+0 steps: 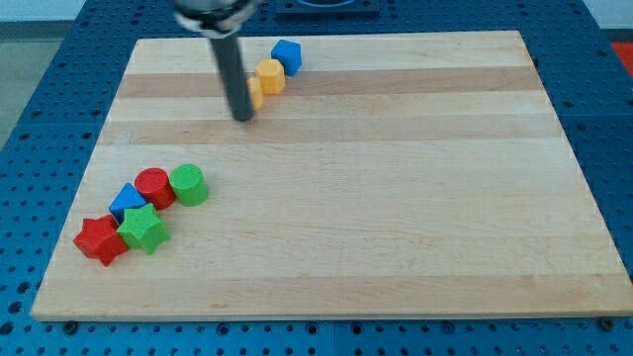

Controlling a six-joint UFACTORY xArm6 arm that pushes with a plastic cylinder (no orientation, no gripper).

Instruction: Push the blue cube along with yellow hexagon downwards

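Note:
The blue cube (287, 55) sits near the board's top edge, left of centre. The yellow hexagon (269, 75) touches it on its lower left. A second yellow block (255, 92) lies just below-left of the hexagon, partly hidden behind my rod. My tip (241, 118) rests on the board just below-left of that yellow block, at the lower-left end of the diagonal row of three blocks.
A cluster lies at the board's lower left: a red cylinder (153, 186), a green cylinder (188, 184), a blue triangular block (126, 202), a green star (143, 228) and a red star (101, 238). The wooden board (396, 198) lies on a blue perforated table.

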